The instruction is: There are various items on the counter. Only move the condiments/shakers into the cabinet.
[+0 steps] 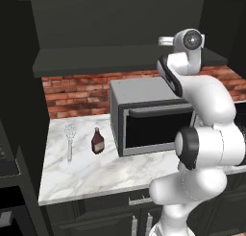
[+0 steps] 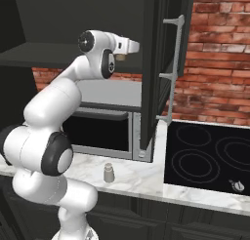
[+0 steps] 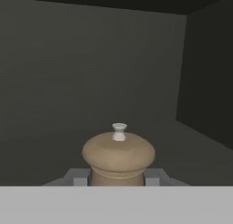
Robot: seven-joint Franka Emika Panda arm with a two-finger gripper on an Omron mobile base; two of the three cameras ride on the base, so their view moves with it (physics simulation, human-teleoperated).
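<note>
The tan wooden pepper mill (image 3: 118,155) sits between my gripper's (image 3: 116,178) two fingers, which press on its neck from both sides, inside the dark wall cabinet (image 1: 96,60). From the right base view the hand (image 2: 128,47) is up at the shelf ledge, with a tan bit of the mill (image 2: 119,57) beneath it. The dark red-brown bottle (image 1: 97,141) and the wire whisk (image 1: 70,140) are on the marble counter (image 1: 96,175), left of the microwave. The pale grey shaker (image 2: 109,172) stands on the counter in front of the microwave.
A grey microwave (image 1: 144,115) stands under the shelf. The cabinet door (image 2: 157,63) hangs open, edge-on, right of my hand. A black stovetop (image 2: 210,156) lies to the right. Brick wall runs behind the counter.
</note>
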